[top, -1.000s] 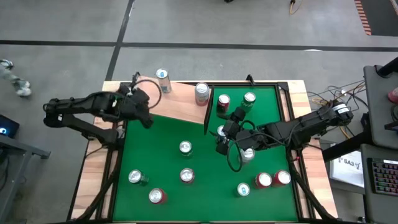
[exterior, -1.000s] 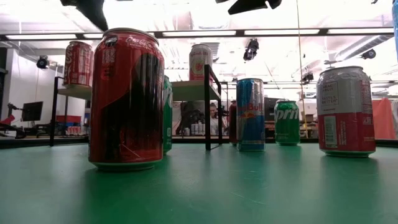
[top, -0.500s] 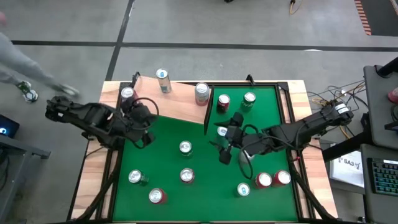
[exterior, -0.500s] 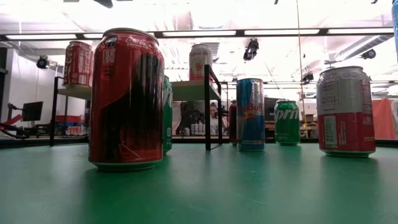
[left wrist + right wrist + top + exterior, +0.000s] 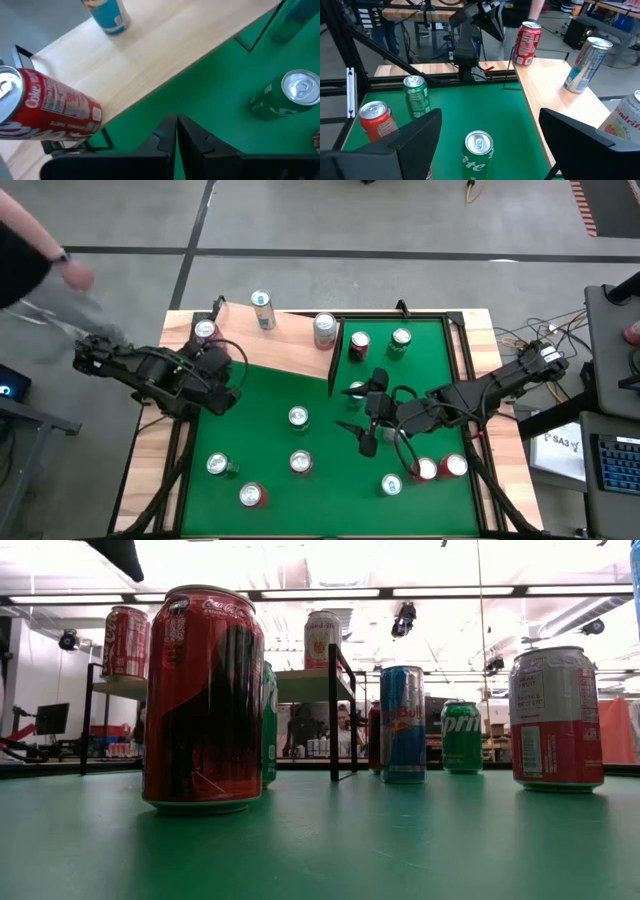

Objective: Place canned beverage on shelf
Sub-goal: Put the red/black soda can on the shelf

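Note:
The shelf (image 5: pixel 270 345) is a pale wood board with a dark end panel (image 5: pixel 334 358) at the table's far left. A red Coke can (image 5: pixel 205 331) stands upright on its left end, a blue can (image 5: pixel 262 303) and a white can (image 5: pixel 325 328) farther right. My left gripper (image 5: pixel 228 392) is shut and empty over the green table, just near of the shelf; in the left wrist view (image 5: pixel 176 134) the Coke can (image 5: pixel 47 107) stands beside it. My right gripper (image 5: pixel 358 436) is wide open and empty at mid-table, facing a green can (image 5: pixel 478 148) ahead of it.
Several cans stand on the green table (image 5: pixel 300 390): a green one (image 5: pixel 298 417), a blue one (image 5: pixel 357 390), red (image 5: pixel 359 342) and green (image 5: pixel 400 338) at the far side, several more near the front edge (image 5: pixel 300 463). A person (image 5: pixel 30 250) moves at the far left, off the table.
My left gripper has drawn back from the Coke can on the shelf toward the table's near edge; the can stays upright on the board. My right gripper has moved toward the near edge, away from the blue can. A person has come in at the far left.

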Controlling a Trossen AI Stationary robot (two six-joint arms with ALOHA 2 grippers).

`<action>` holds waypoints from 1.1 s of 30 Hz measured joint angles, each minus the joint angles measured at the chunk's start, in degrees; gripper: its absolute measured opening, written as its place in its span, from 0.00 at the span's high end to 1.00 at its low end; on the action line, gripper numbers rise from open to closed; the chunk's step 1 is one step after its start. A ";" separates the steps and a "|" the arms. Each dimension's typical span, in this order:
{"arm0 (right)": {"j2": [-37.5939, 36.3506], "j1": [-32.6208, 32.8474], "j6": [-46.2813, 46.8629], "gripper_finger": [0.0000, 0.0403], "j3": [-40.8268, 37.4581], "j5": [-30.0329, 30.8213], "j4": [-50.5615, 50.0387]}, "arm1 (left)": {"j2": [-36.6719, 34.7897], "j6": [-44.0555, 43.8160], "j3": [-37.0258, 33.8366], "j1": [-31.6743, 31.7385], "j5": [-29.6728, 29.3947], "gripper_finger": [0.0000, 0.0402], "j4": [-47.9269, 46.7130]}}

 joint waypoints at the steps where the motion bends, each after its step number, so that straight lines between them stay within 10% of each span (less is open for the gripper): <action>1: 0.05 -0.01 -0.06 0.19 0.00 0.03 0.05 | -0.05 -0.61 0.04 0.26 -0.90 1.00 -0.66; 9: 0.08 -0.01 -1.69 0.19 0.00 0.05 0.14 | -0.47 2.42 -0.07 6.20 -5.61 1.00 -0.74; 17: 0.10 -0.01 -2.29 0.19 0.00 0.08 0.16 | -1.83 25.10 0.12 17.94 13.09 1.00 -0.76; 33: 0.12 -0.04 -2.98 0.19 0.00 0.21 0.14 | -2.32 40.45 0.23 39.41 17.12 1.00 -0.76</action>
